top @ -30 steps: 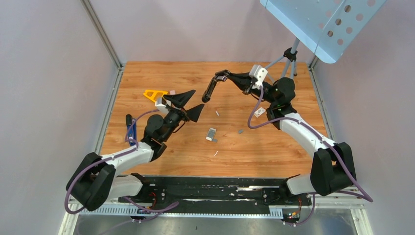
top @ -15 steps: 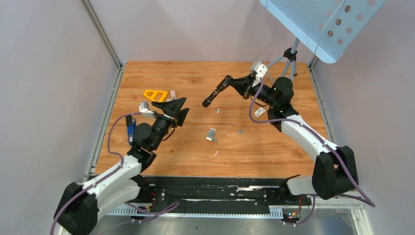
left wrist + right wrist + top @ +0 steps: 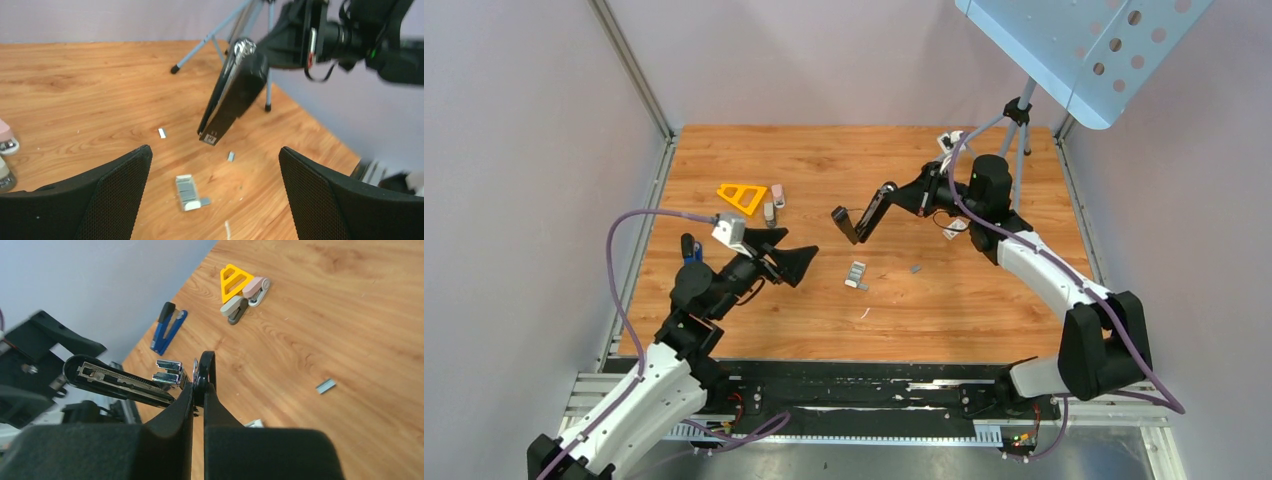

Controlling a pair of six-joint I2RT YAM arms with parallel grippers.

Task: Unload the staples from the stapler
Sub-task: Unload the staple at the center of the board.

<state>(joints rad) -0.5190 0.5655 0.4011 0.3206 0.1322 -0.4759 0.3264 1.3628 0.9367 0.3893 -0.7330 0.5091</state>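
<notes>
My right gripper (image 3: pixel 904 196) is shut on the long black stapler (image 3: pixel 862 216) and holds it tilted in the air above mid-table, free end down. In the right wrist view my fingers (image 3: pixel 182 402) pinch its black end and the silvery channel (image 3: pixel 120 382) lies open to the left. The stapler (image 3: pixel 232 95) hangs ahead in the left wrist view. My left gripper (image 3: pixel 789 262) is open and empty, high over the table, left of a grey ribbed staple block (image 3: pixel 856 273) (image 3: pixel 189 192). A small staple bar (image 3: pixel 914 268) (image 3: pixel 230 156) lies to the right. Another bar (image 3: pixel 161 133) lies farther off.
A yellow triangle (image 3: pixel 742 195), a pink mini stapler (image 3: pixel 777 194) and a grey one (image 3: pixel 769 212) sit at the back left. A blue tool (image 3: pixel 169 329) lies by the left edge. A tripod (image 3: pixel 1019 110) stands at the back right. A thin white sliver (image 3: pixel 864 313) lies near the front.
My right gripper has swung the stapler down and toward the table's middle. My left arm has drawn back toward the near left, its gripper staying open.
</notes>
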